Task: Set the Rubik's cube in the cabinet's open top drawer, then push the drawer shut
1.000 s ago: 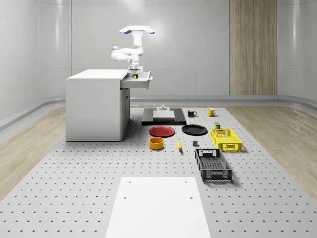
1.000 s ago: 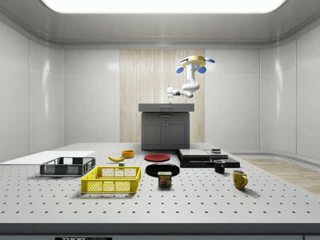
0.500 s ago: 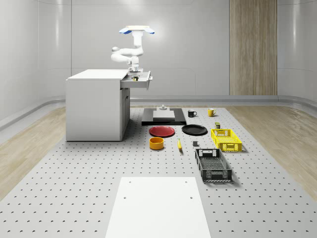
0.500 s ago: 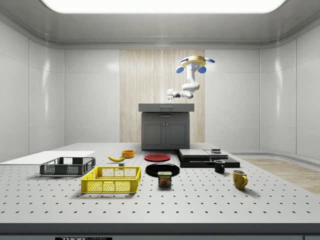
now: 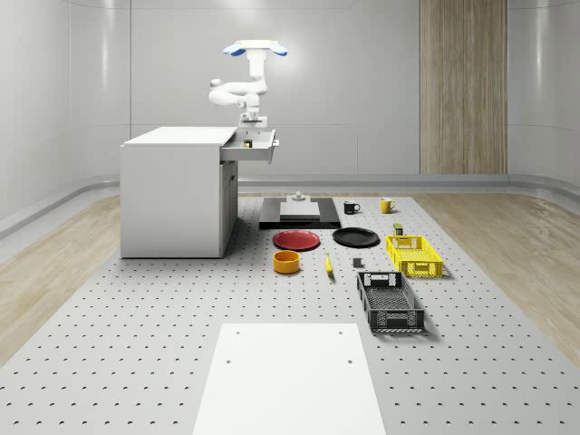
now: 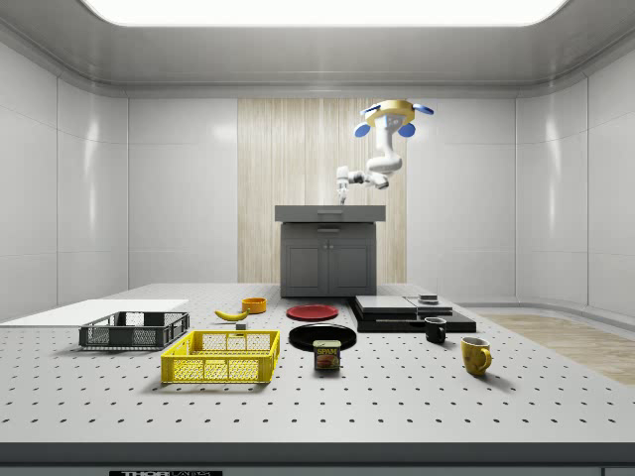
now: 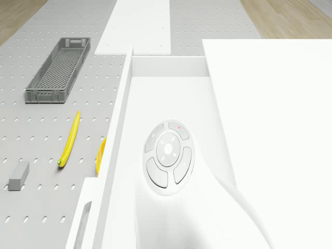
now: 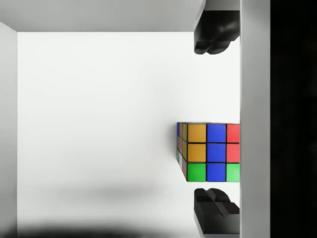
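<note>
The Rubik's cube (image 8: 210, 151) lies on the white floor of the cabinet's open top drawer (image 8: 99, 124), against one drawer wall. My gripper (image 8: 214, 122) hangs open above it, one dark finger (image 8: 213, 39) on each side of the cube, neither touching it. In the whole-scene view the gripper (image 5: 251, 121) sits a little above the pulled-out drawer (image 5: 258, 150), where the cube (image 5: 246, 141) shows as a small dark spot. The drone (image 5: 256, 49) hovers over the drawer end of the white cabinet (image 5: 172, 190). The arm's wrist (image 7: 167, 155) hangs over the drawer (image 7: 165, 65).
On the perforated floor beyond the cabinet lie a red plate (image 5: 297, 239), a black plate (image 5: 355, 237), an orange bowl (image 5: 286, 262), a banana (image 5: 328, 265), a yellow basket (image 5: 414, 256), a black basket (image 5: 390, 303) and two mugs (image 5: 387, 206).
The gripper has let go of the cube and risen out of the drawer. The drone has climbed and shifted slightly toward the whole-scene view's right. The cube stays in the drawer.
</note>
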